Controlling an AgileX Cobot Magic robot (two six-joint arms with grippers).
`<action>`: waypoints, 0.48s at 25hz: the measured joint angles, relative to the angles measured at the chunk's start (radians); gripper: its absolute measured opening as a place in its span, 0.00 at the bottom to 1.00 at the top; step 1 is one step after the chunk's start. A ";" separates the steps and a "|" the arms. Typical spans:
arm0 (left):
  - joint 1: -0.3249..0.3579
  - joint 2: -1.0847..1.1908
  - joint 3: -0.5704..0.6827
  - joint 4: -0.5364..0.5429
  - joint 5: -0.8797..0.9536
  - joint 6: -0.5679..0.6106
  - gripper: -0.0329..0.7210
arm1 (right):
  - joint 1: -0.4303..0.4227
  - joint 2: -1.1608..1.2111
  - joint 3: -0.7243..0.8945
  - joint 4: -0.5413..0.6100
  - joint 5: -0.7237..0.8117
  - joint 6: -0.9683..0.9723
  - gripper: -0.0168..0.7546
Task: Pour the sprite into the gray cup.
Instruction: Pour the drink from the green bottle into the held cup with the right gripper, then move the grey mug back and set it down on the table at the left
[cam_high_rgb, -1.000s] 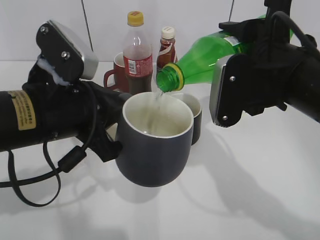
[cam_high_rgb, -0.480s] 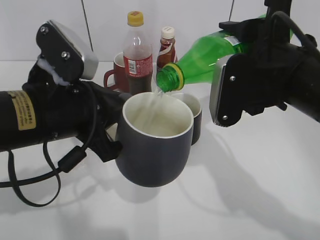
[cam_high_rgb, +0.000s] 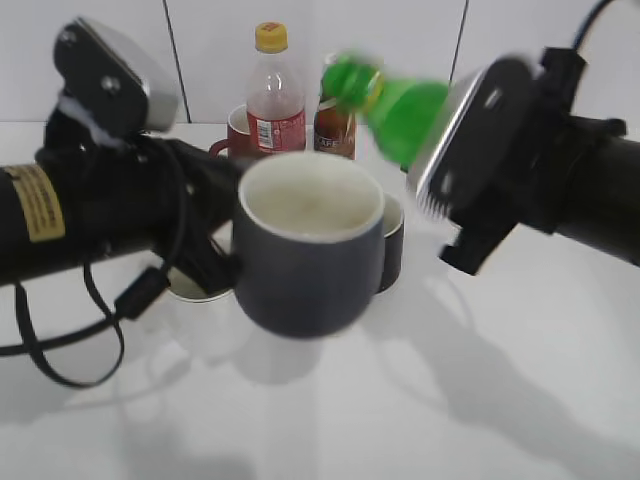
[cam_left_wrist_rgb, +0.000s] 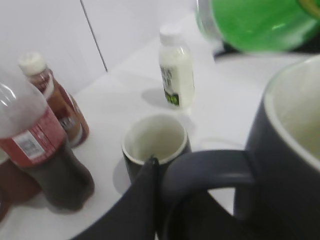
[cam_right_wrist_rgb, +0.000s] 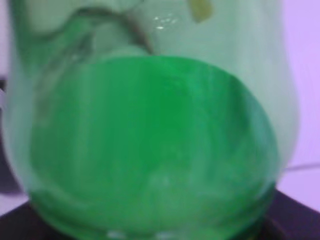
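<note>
My left gripper (cam_left_wrist_rgb: 157, 210) is shut on the loop handle of the gray cup (cam_high_rgb: 305, 255) and holds it above the table; its white inside shows in the left wrist view (cam_left_wrist_rgb: 295, 130). My right gripper holds the green sprite bottle (cam_high_rgb: 395, 105), which tilts with its mouth raised to the upper left, above and behind the cup's rim. The bottle is blurred with motion. Its green body fills the right wrist view (cam_right_wrist_rgb: 150, 145) and shows at the top of the left wrist view (cam_left_wrist_rgb: 255, 22). No stream shows.
A black mug (cam_high_rgb: 392, 240) stands right behind the gray cup, also in the left wrist view (cam_left_wrist_rgb: 155, 145). A cola bottle (cam_high_rgb: 275, 95), a brown coffee bottle (cam_high_rgb: 335, 125) and a red mug (cam_high_rgb: 238, 135) stand at the back. A small white bottle (cam_left_wrist_rgb: 176, 75) stands farther off.
The sprite bottle has swung up from its pouring tilt, its mouth rising away from the cup's rim, and the stream has stopped. The gray cup has risen slightly.
</note>
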 joint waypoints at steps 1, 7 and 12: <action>0.013 0.000 0.000 -0.014 -0.007 0.000 0.11 | 0.000 -0.006 0.000 0.000 0.006 0.139 0.58; 0.199 -0.031 0.066 -0.175 -0.096 0.061 0.11 | -0.108 -0.069 0.033 -0.006 -0.015 0.714 0.58; 0.478 -0.042 0.187 -0.198 -0.210 0.112 0.11 | -0.319 -0.053 0.153 -0.170 -0.114 1.068 0.58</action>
